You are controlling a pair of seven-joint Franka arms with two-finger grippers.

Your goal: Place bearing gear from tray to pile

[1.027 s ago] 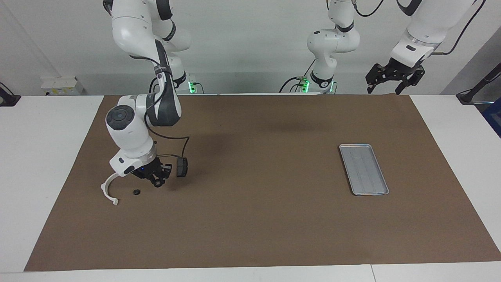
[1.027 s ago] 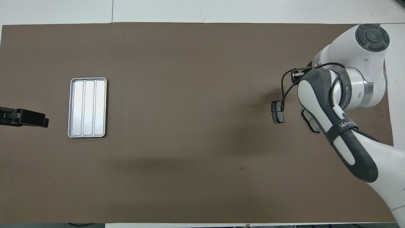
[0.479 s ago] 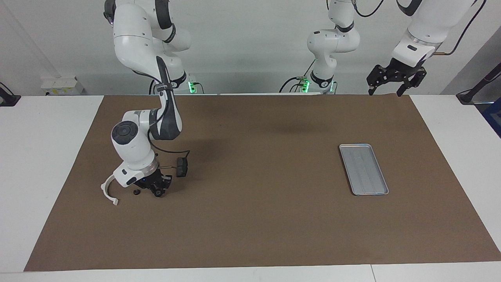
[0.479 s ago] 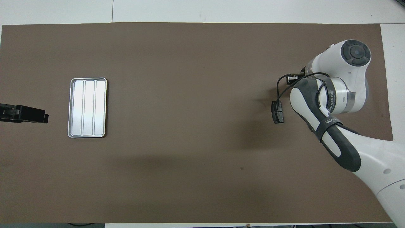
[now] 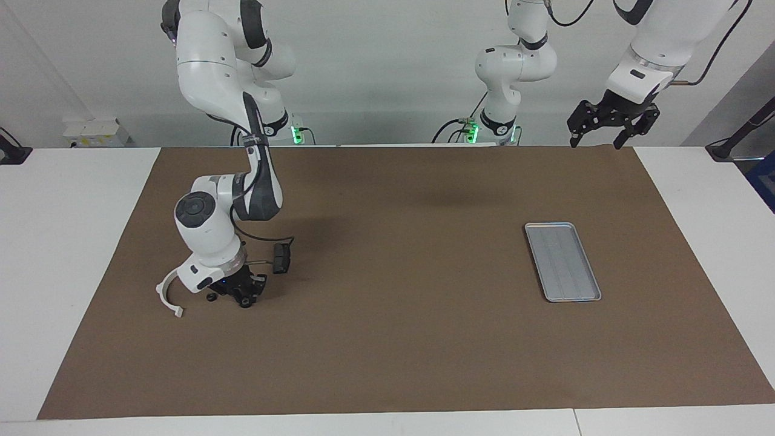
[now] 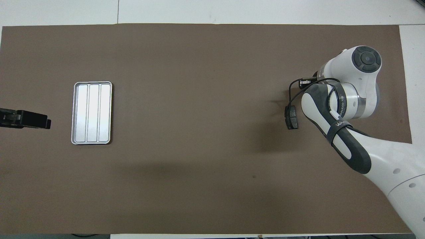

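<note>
Lowering beside the pile, the right gripper point(image 5: 245, 298) has dropped nearly onto the mat.
How its fingers are set cannot be told; small black bearing gear point(image 5: 211, 297) lies beside white semicircular plastic bracket point(image 5: 167, 294); flat silver-grey metal tray point(image 5: 562, 261) holds nothing; left gripper point(image 5: 610, 121) waits, spread.

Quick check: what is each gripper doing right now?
Left gripper: open, holding nothing, waiting raised near its base.
Right gripper: cannot be told; low over the mat beside the bearing gear.

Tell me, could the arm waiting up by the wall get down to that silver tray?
Probably yes. The left gripper hangs open above the mat's edge, the tray lies bare at its end of the table, and nothing stands between them.
</note>
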